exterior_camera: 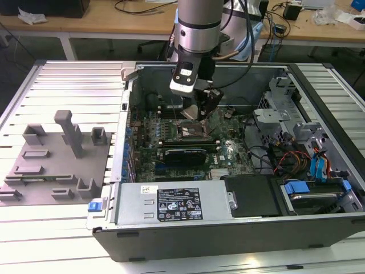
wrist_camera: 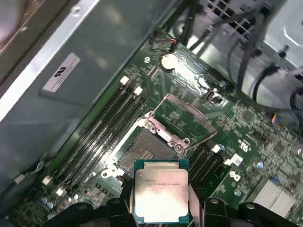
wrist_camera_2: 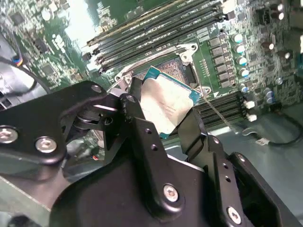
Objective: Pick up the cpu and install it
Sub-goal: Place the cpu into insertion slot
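In the upper centre of the exterior view, the black gripper point(exterior_camera: 199, 111) is hovering just above the open black-framed socket point(exterior_camera: 194, 132), gripping the thin square silver-topped cpu point(wrist_camera: 161, 193) by its edges.

silver-topped cpu point(wrist_camera: 161, 194) with teal edge, black pincer point(wrist_camera_2: 163, 124), green motherboard point(wrist_camera: 246, 137)

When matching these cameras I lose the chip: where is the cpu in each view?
Exterior view: too small to tell; the gripper holding it hangs over the socket.
Second wrist view: cpu tilted between the fingers, overlapping the socket.
First wrist view: cpu held next to the open socket.
Shared landmark: the socket.
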Controlling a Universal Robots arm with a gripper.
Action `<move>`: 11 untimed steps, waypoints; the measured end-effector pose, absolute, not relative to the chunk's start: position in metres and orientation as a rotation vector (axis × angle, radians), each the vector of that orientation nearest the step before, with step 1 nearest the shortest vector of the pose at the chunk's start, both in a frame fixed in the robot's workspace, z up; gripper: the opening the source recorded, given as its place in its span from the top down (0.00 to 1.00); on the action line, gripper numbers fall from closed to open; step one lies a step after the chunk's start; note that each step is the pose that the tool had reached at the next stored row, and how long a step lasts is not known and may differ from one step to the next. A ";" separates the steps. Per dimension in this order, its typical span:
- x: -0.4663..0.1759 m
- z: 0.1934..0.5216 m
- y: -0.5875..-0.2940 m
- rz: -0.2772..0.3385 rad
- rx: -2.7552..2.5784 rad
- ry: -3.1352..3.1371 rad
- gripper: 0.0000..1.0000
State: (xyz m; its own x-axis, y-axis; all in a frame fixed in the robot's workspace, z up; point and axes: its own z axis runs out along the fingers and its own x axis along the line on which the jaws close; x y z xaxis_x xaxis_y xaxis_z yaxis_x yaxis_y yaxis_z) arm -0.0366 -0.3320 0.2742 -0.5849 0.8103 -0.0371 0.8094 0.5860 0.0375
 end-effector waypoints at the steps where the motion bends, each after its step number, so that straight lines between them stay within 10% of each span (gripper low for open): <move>1: -0.037 0.274 -0.332 0.024 1.447 2.732 0.45; 11: -0.037 0.273 -0.332 0.013 1.820 2.496 0.45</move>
State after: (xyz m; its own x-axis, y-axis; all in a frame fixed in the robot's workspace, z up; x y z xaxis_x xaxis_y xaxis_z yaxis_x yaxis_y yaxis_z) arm -0.0366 -0.3320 0.2732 -0.3049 0.9517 -0.0371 0.9512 0.3062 0.0374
